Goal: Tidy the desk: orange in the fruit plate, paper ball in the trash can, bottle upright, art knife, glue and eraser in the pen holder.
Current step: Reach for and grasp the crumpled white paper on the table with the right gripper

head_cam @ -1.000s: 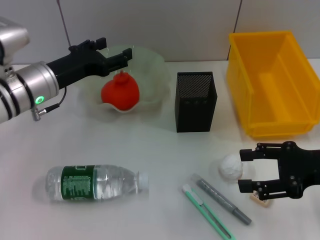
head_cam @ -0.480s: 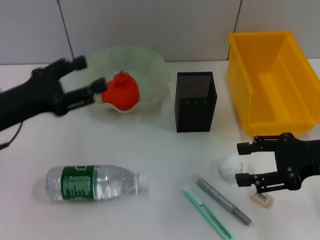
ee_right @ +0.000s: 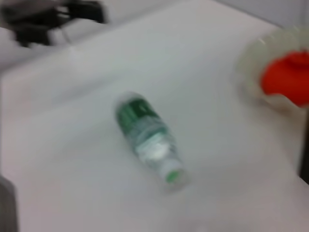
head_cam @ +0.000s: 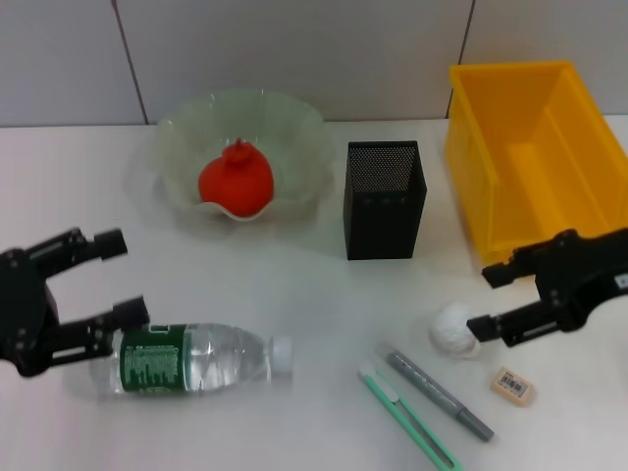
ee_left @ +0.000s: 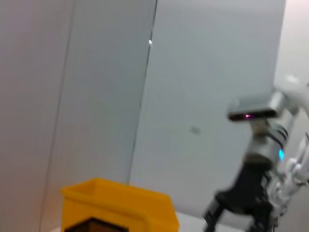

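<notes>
Two open tools close on their targets: a lying bottle and a paper ball.

The clear plastic water bottle with a green label (head_cam: 186,359) lies on its side near the table's front-left corner, white cap pointing toward the middle; it looks part-filled, so probably weighty, smooth and prone to roll, best gripped across the labelled body. The left tool (head_cam: 93,289), released with fingers spread, sits at the bottle's base end, arm high over the table's left edge. The crumpled white paper ball (head_cam: 453,329), light and soft, rests toward the front-right, beside the grey pen-shaped stick (head_cam: 437,394). The right tool (head_cam: 488,302) hangs open just beside it, reaching in from the right edge.
</notes>
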You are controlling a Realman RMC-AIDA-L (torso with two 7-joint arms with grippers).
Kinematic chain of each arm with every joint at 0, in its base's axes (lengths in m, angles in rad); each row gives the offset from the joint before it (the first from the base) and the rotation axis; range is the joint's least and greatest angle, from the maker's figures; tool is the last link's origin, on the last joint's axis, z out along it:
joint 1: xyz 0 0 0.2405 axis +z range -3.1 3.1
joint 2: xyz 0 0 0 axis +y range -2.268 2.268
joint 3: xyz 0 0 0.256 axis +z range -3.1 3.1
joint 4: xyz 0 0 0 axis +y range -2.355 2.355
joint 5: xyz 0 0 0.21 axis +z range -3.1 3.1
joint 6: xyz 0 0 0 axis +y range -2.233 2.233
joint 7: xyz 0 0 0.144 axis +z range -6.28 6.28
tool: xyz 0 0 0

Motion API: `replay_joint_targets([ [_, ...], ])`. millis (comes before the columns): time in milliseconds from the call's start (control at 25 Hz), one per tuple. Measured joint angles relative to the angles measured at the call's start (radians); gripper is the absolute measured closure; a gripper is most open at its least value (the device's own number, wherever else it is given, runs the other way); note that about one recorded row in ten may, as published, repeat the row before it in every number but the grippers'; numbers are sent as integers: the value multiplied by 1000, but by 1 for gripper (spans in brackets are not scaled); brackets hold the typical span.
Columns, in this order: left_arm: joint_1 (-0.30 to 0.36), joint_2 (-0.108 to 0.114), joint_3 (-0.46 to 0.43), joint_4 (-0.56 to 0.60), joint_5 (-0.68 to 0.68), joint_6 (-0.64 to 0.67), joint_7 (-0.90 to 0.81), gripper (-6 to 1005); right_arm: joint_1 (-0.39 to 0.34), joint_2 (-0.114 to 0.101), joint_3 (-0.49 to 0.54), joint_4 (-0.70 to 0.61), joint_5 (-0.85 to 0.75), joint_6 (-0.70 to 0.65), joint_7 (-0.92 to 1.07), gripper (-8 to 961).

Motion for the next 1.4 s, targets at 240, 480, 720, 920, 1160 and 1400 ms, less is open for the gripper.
replay_joint_targets([
  [240,10,-7,-6,-2,47,-12,9,140,108,-2,-96,-91,-266,6,280,159],
  [480,4,-12,-6,-3,57,-23,15,140,155,0,-148,-48,-335,21,384,167],
  [720,0,-17,3,-3,90,-14,32,139,184,1,-199,54,-345,72,433,174],
  [920,-1,-17,3,-3,99,5,44,139,204,2,-243,125,-366,131,485,180],
  [1160,6,-22,3,-3,101,12,44,139,214,3,-320,163,-389,203,532,187],
  [1400,11,-34,3,-8,101,18,52,139,266,6,-342,278,-388,252,537,194],
])
